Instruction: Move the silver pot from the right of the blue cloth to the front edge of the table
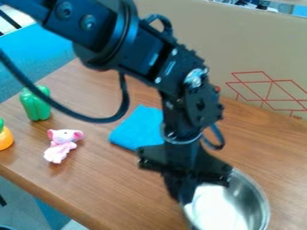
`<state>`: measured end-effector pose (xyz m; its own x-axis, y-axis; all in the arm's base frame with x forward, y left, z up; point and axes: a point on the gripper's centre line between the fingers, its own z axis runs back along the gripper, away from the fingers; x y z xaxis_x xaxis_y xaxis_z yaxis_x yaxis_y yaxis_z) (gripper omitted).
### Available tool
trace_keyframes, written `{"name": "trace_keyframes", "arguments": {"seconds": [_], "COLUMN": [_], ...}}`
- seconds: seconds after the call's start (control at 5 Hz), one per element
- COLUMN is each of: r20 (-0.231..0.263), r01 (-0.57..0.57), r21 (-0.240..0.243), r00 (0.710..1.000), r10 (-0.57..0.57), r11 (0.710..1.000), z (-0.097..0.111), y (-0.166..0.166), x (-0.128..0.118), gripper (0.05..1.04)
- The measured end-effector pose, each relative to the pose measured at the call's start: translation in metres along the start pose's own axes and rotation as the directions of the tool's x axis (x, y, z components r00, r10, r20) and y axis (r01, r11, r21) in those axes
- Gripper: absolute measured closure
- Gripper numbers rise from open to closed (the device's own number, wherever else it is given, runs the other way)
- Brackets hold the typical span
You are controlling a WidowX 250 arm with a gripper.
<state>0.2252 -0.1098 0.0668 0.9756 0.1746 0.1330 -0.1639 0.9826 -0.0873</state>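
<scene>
The desk (120,193) carries a metal bowl (258,194), well in from its lower-left edge. Judged stiff, light, slippery (smooth wall); best taken by the rim. Gripper (185,196) at bowl's left side; clenched.

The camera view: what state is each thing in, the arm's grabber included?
Gripper: pointing down at the bowl
Metal bowl: upright, whitish inside
Blue cloth: folded, lying flat
Pink toy: lying down
Green toy pepper: whole
Orange toy: partly out of view
Cardboard: standing
</scene>
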Motion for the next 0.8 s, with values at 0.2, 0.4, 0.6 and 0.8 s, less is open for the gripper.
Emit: {"name": "trace_keyframes", "arguments": {"seconds": [0.2, 0.4, 0.6, 0.8], "r20": [-0.015, -0.038, -0.027, -0.022], "r01": [0.001, 0.002, 0.001, -0.02], "r21": [0.003, -0.001, 0.012, 0.035], "r00": [1.0, 0.999, 1.0, 1.0], "r10": [-0.001, -0.002, -0.001, 0.021], "r11": [1.0, 1.0, 1.0, 0.999], "z": [-0.005, -0.016, -0.021, -0.027], "y": [0.012, 0.018, 0.017, 0.013], "x": [-0.003, 0.003, 0.014, 0.019], "gripper": [0.989, 0.989, 0.989, 0.989]}}
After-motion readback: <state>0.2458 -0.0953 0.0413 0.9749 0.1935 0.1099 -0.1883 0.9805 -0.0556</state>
